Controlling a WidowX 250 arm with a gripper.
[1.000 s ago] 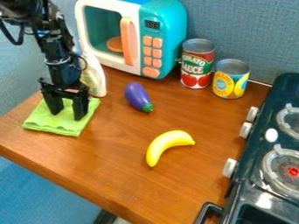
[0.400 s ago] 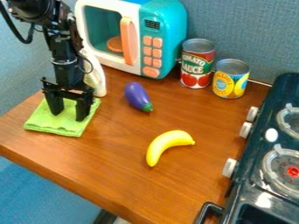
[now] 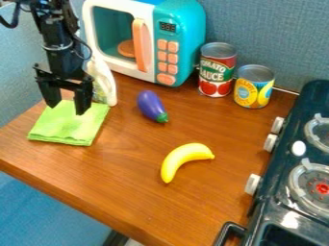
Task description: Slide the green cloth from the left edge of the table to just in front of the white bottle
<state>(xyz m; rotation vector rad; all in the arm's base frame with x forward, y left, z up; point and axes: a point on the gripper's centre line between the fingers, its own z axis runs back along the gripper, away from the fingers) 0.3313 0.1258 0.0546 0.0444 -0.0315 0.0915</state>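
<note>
Moved toward eleven o'clock, with spread fingers, in the black two-finger gripper (image 3: 66,110). Lies beneath as folded, lime-green cloth (image 3: 72,129), at ten o'clock from the curved yellow banana (image 3: 183,158), pointing its long axis nine-to-three.

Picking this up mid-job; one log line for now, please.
gripper: open, at cloth | eggplant: on counter | banana: nearer camera
</note>
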